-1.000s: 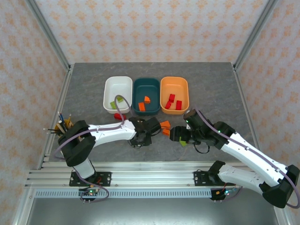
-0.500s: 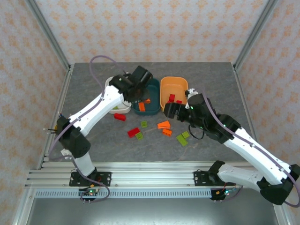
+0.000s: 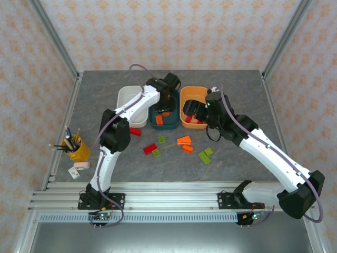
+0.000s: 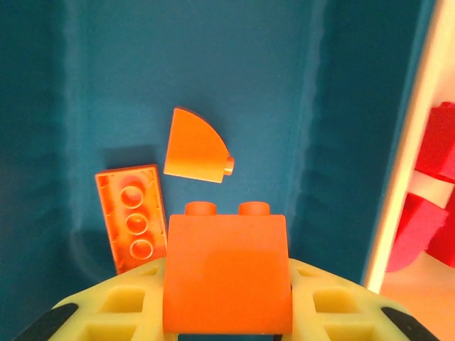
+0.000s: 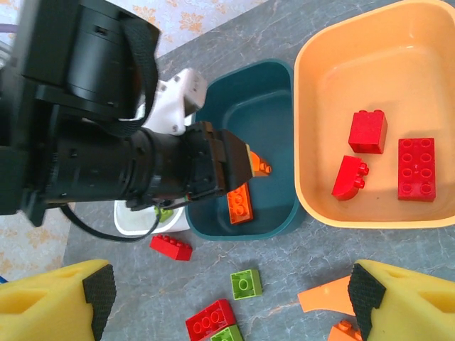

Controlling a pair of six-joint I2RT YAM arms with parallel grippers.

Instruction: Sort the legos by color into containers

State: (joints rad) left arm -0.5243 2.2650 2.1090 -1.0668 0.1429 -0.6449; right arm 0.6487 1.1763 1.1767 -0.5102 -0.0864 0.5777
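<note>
Left gripper [image 5: 238, 169] clenched on orange curved-top lego [image 4: 227, 273] over dark teal tub [image 5: 266, 106]; right gripper [image 5: 229, 284] spread wide above grey table [image 5: 298, 249].

Grey table [image 3: 247, 100] carries three tubs [image 3: 129, 103]; loose legos [image 3: 184, 139] scattered in front; pencil cup [image 3: 79, 152] and perhaps an eraser [image 3: 80, 166] at left.
</note>
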